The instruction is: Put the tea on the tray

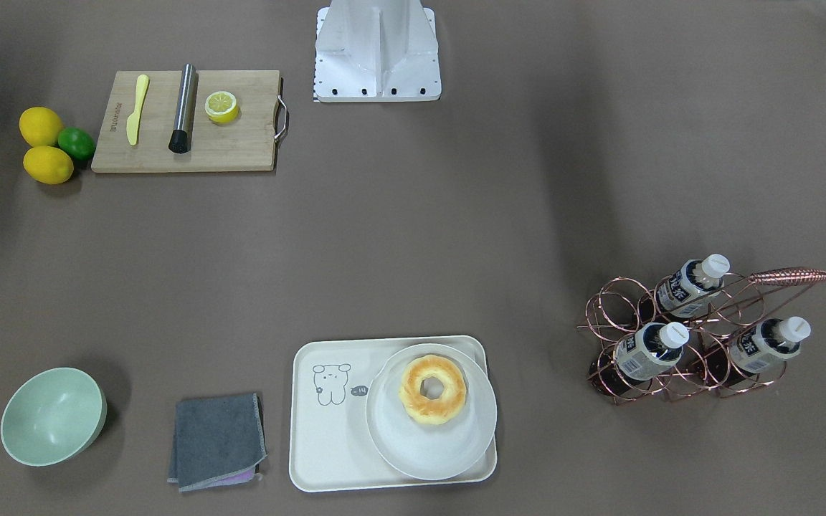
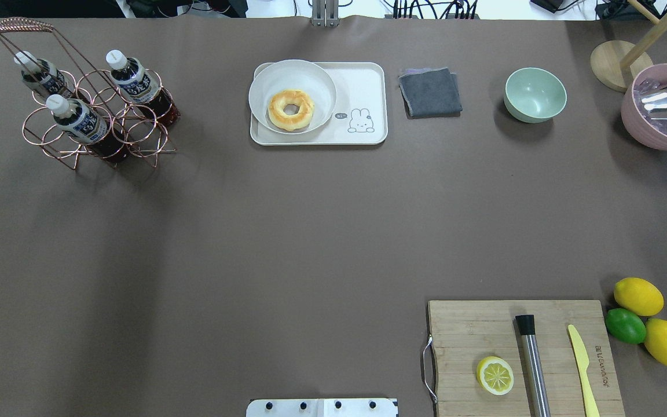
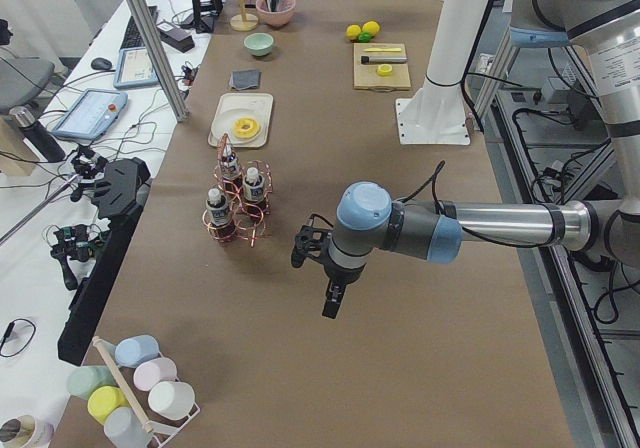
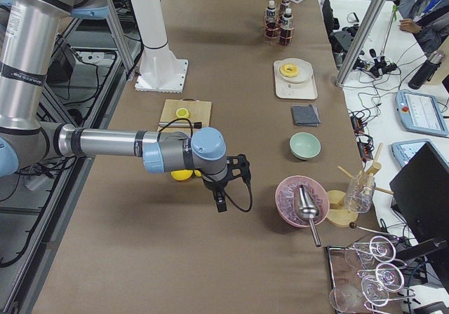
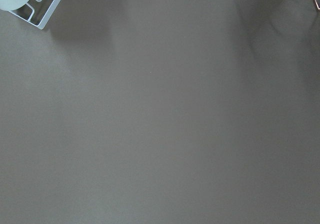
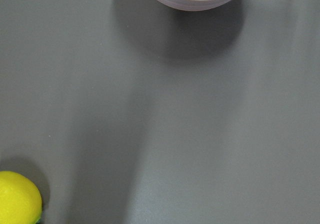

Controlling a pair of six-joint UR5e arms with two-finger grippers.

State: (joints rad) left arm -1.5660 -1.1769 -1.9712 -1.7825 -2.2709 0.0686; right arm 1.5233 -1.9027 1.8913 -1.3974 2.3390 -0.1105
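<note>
Three alike tea bottles (image 2: 131, 76) (image 2: 77, 119) (image 2: 39, 73) with white caps stand tilted in a copper wire rack (image 2: 55, 139) at the far left of the overhead view; they also show in the front view (image 1: 692, 284). The cream tray (image 2: 362, 87) lies at the far middle, with a round white plate (image 2: 267, 81) holding a doughnut (image 2: 290, 109) on its left part. My left gripper (image 3: 333, 304) hangs over bare table, apart from the rack. My right gripper (image 4: 220, 203) hangs near the lemons. I cannot tell whether either is open or shut.
A grey cloth (image 2: 429, 91) and a green bowl (image 2: 535, 94) lie right of the tray. A pink bowl (image 2: 658, 110) with ice stands at the far right. A wooden cutting board (image 2: 461, 336) with half lemon, metal rod and yellow knife, plus lemons (image 2: 638, 296) and a lime, is near right.
</note>
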